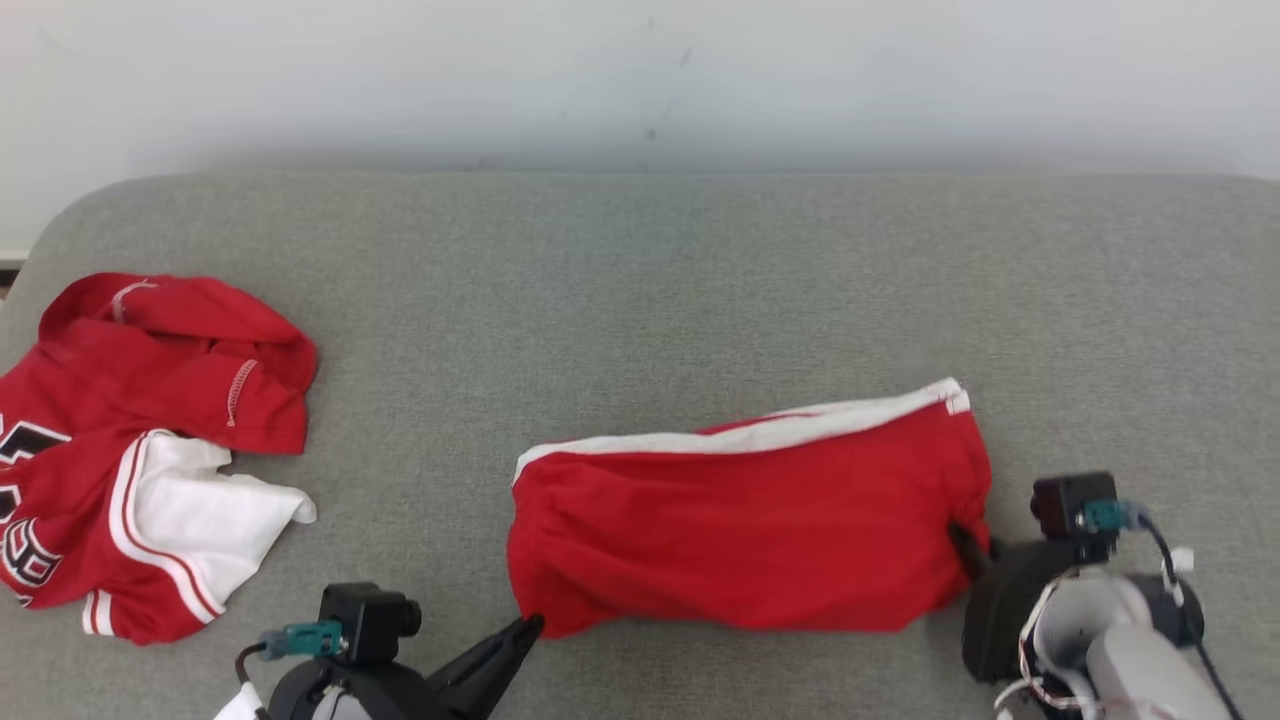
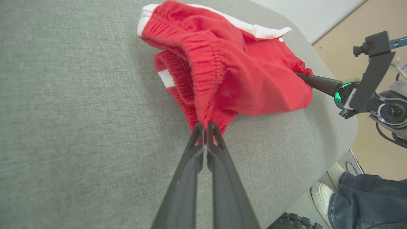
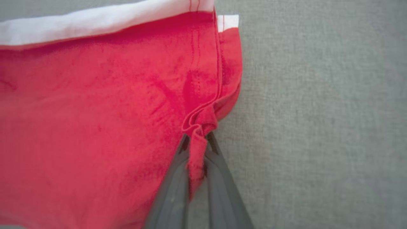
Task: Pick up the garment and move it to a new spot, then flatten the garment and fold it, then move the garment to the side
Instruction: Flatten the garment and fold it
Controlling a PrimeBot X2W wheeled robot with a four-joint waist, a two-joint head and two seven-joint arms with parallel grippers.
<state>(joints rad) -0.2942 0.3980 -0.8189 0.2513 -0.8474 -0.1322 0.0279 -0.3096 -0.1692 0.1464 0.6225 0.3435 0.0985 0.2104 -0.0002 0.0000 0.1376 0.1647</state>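
Note:
The garment (image 1: 750,530) is a pair of red shorts with a white side stripe, lying folded across the middle of the grey cushion. My left gripper (image 1: 530,625) is shut on its lower left corner, pinching the elastic waistband end in the left wrist view (image 2: 205,127). My right gripper (image 1: 960,535) is shut on the right edge, and the right wrist view shows a bunched seam of red cloth (image 3: 95,111) caught between its fingers (image 3: 198,136). From the left wrist view, the right gripper (image 2: 299,74) reaches into the garment's (image 2: 235,73) far end.
A crumpled red and white jersey (image 1: 150,450) lies at the cushion's left end. The grey cushion (image 1: 640,280) runs back to a white wall. Beyond its near edge stand a person's white shoes and jeans (image 2: 365,197).

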